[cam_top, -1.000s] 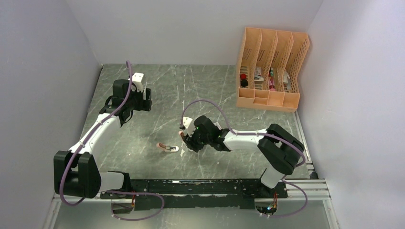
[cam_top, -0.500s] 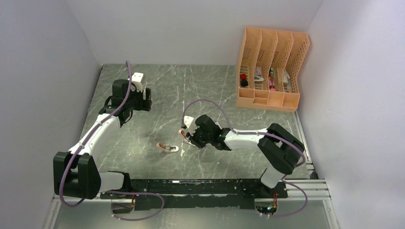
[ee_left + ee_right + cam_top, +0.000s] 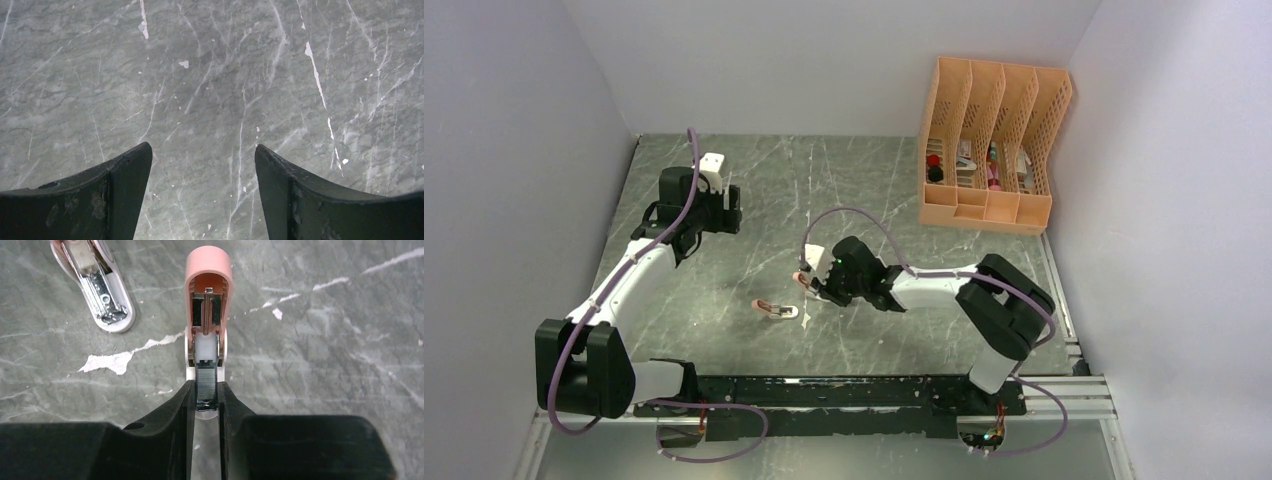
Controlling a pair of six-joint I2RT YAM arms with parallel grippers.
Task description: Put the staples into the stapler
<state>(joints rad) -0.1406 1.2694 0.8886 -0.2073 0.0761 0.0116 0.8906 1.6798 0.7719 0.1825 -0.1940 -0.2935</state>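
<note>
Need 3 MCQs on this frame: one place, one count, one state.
1. Where is the orange organizer? A near left; B far right; C centre.
2. Pink staplers in the right wrist view? A one; B two; C three.
3. The left gripper is: A open over bare table; B shut on a box; C out of view.
1 B: it stands at the far right corner. 2 B: the held stapler sits between the right gripper's fingers, the second stapler lies apart. 3 A: jaws spread, nothing between.

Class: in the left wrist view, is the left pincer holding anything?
No, the left pincer stands open, with only the table showing in its gap.
</note>
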